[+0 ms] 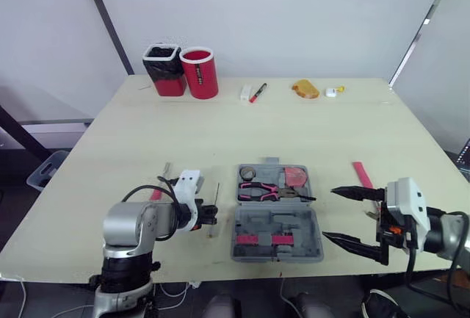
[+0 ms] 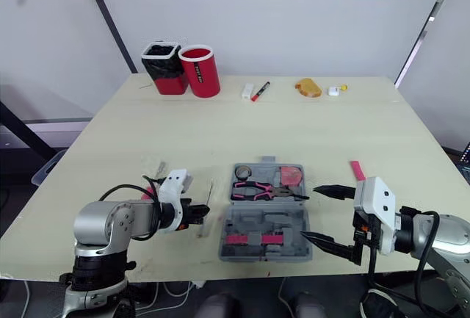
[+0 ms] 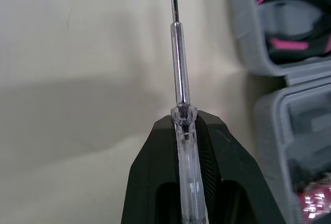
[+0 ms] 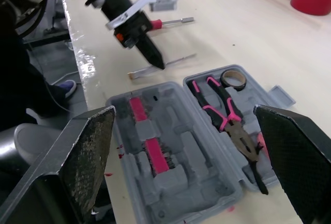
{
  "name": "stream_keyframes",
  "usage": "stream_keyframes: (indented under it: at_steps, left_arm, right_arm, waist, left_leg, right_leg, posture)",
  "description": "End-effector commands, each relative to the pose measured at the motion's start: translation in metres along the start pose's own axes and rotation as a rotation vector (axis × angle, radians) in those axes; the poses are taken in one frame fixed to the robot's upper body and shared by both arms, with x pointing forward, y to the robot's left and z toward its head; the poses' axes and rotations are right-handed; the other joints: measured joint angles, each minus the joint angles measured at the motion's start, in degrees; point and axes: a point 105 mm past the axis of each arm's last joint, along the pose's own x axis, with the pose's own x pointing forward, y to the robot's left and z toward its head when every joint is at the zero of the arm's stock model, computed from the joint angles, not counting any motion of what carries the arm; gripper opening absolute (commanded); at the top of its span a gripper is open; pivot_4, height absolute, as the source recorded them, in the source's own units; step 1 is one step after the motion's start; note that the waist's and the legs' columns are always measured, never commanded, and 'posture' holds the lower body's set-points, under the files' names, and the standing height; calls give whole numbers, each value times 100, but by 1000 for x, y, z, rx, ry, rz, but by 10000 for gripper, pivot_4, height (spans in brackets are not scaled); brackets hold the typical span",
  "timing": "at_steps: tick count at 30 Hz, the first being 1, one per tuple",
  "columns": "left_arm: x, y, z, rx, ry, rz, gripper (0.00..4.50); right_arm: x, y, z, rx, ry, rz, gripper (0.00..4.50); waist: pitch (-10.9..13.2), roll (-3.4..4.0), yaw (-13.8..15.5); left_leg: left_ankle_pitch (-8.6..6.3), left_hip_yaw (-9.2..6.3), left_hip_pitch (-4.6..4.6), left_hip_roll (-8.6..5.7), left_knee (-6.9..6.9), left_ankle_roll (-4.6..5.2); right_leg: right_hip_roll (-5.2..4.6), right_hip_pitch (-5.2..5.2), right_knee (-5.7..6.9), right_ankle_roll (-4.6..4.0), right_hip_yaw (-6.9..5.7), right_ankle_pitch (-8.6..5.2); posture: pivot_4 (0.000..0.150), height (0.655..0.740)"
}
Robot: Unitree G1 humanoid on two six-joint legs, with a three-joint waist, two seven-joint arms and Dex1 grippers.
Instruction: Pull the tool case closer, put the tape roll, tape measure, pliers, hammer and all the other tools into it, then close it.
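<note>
Clamping the clear plastic handle of a thin metal-shafted screwdriver (image 3: 180, 79), the left jaws are clenched on it. The grip sits at the handle end, so the shaft projects free beyond the black fingers (image 3: 155, 172) and can be steered tip-first into a slot. Whether the shaft rests on the pale wooden worktop (image 1: 220, 127) or hangs just above it cannot be told.

The left jaws stand at 9 o'clock of the open grey plastic tool case (image 1: 297, 224), just beside its wall. The case lies near the worktop's front edge, between the two arms and within reach of both.

The right jaws are released, spread wide at 3 o'clock of the case and near its side. They hold nothing; this is judged a ready posture for steadying the case or taking the next tool.

Inside the far tray:
- pink-and-black-handled pliers (image 1: 268, 191), lying across the middle;
- a small dark tape roll (image 1: 247, 172), at 11 o'clock;
- a red rounded item (image 1: 296, 177), at 1 o'clock, probably the tape measure.

A red-handled hammer lies loose at 2 o'clock of the case. A red-handled screwdriver (image 4: 165, 23) lies beyond the left arm at 9 o'clock.
</note>
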Motion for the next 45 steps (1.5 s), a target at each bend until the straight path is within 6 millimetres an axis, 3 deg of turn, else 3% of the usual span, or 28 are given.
stream_keyframes:
  at_steps: [1,6,9,12,16,22,33,44,45]
  left_arm:
    - [-1,7,-5,-24,7,37,448]
    - [-4,10,-9,-28,4,60,23149]
    - [-17,7,-2,58,-35,59,35514]
    - [-36,-3,7,218,-105,59,35514]
    - [-48,-21,-11,424,-175,-3,35514]
    - [-27,-26,-10,337,-288,18,35514]
    - [5,-23,-21,222,-298,123,35514]
    - [17,-33,-30,142,-260,112,35514]
    - [19,-32,-33,130,-249,117,30614]
  right_arm:
    - [1,1,16,-66,-59,-4,45000]
    - [5,-7,24,-122,-93,-42,45000]
    - [6,-12,26,-128,-100,-75,45000]
    - [5,-17,29,-101,-111,-92,45000]
    - [0,-18,26,-82,-76,-72,45000]
    - [-6,-19,27,-86,-57,-54,45000]
    - [-14,-21,34,-74,-22,-23,45000]
    - [-18,-22,38,-79,5,-18,45000]
    - [-18,-22,38,-78,5,-17,45000]
  waist:
    - [0,0,-2]
    - [-1,0,-12]
    - [-1,0,-37]
    - [1,-3,-63]
    - [3,-4,-118]
    - [6,-8,32]
    - [7,-10,14]
    - [5,-7,19]
    - [5,-7,19]
  left_leg:
    - [0,1,3,0,0,0]
    - [0,9,15,0,-5,0]
    - [0,13,27,1,-10,0]
    - [0,14,27,2,-12,0]
    - [-2,26,23,0,-24,-2]
    - [0,26,19,-19,-20,1]
    - [0,20,16,-19,-27,5]
    - [0,18,17,-20,-26,5]
    - [0,18,18,-21,-26,5]
  right_leg:
    - [0,1,0,-1,0,0]
    - [0,7,1,-6,8,-4]
    - [1,13,2,-21,11,-13]
    - [1,12,4,-22,12,-13]
    - [-14,8,-4,-23,20,-14]
    - [-30,12,-26,-24,15,-13]
    - [-22,15,-38,-23,12,-13]
    - [-24,19,-40,-22,10,-14]
    - [-24,20,-40,-22,10,-13]
  posture:
    - [1500,7400]
    - [1500,7400]
    - [1500,7400]
    - [1500,7400]
    - [1500,7400]
    - [1500,7400]
    - [1500,7400]
    - [1500,7400]
    - [1500,7400]
